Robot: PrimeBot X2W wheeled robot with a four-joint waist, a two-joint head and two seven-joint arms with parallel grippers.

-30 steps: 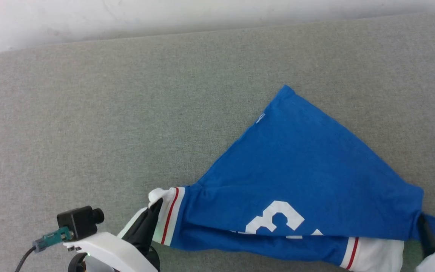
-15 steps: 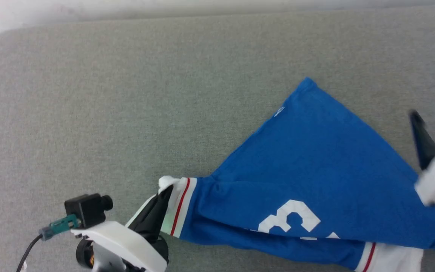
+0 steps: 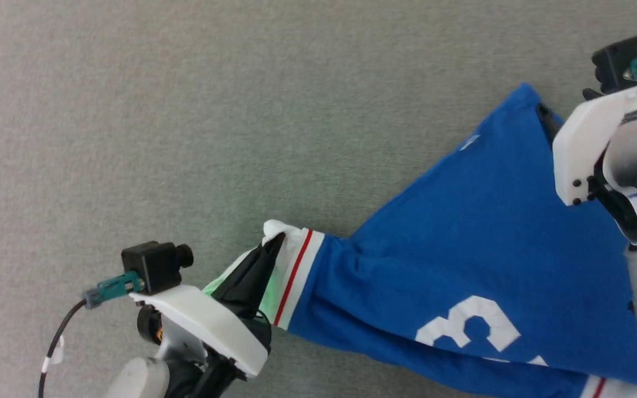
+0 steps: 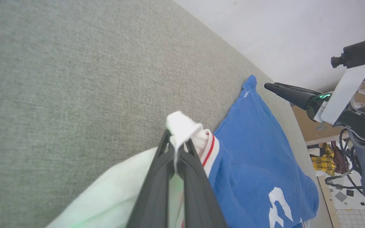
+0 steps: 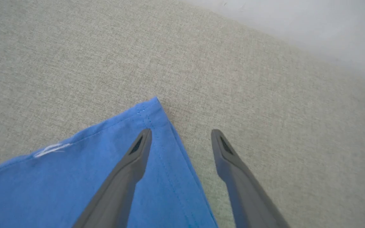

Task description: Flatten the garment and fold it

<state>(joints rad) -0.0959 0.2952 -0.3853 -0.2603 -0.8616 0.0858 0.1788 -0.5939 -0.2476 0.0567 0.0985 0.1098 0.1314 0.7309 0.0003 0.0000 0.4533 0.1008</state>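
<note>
Two arms share one garment (image 3: pixel 462 249), a royal-blue T-shirt lying on the grey bench (image 3: pixel 186 110) in a rough triangle. What matters is at its far blue corner (image 5: pixel 155 101). The right gripper (image 5: pixel 181 131) points at that corner with jaws released and wide. One finger is over the cloth just short of the tip and the other is over bare bench just beside the stitched edge, so the edge runs between them. We judge the right arm much the nearer to the corner. The left gripper (image 4: pixel 173 148) is well apart from it, jaws clenched on the bunched white sleeve (image 4: pixel 182 125). The right wrist view gives this straddle plainly, while in the head view the white wrist plate (image 3: pixel 589 138) covers most of those fingers. The left wrist view adds a side look: the fingers seem to hang just above the corner, though we cannot be sure.
</note>
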